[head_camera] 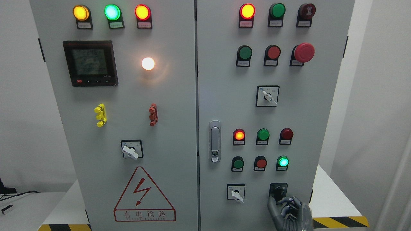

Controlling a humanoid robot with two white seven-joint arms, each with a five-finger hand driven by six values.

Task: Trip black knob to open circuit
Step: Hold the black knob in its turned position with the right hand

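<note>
One dark grey robot right hand (290, 213) at 5 o'clock, fingers curled narrow, gripping nothing, thumb tip just below small black rotary knob (278, 190) low on grey steel cabinet's right door (321, 128). Red triangle warning sign (144, 196) at 7 o'clock reads 有电危险. Small btn labels too blurred. White selector switch (237, 194) at knob's 9 o'clock.

Painted metal and glossy plastic

The cabinet (179, 106) is showing matt grey painted metal; the emergency stop button (304, 52) is looking glossy red plastic; the door latch (214, 141) is gleaming like brushed metal.
</note>
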